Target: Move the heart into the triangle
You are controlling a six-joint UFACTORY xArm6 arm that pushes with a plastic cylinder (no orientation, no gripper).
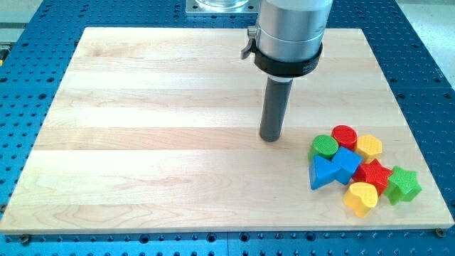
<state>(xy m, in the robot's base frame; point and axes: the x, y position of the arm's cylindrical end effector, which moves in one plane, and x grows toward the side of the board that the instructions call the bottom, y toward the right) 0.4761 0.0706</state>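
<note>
Though small, yellow heart (360, 198) judged light, rigid, smooth plastic; likely slides freely on wooden board (142, 128). Camera view: heart at cluster's bottom edge, just right of blue triangle (323, 173), below red star (374, 174). Push from heart's right flank. Tip (270, 139) bare rod, no jaws, touching nothing, up-left of cluster.

Robotics lab: pale wooden board (163, 142) lying on a blue perforated metal table (50, 28), with a grey cylindrical robot arm mount (291, 35) above.
</note>
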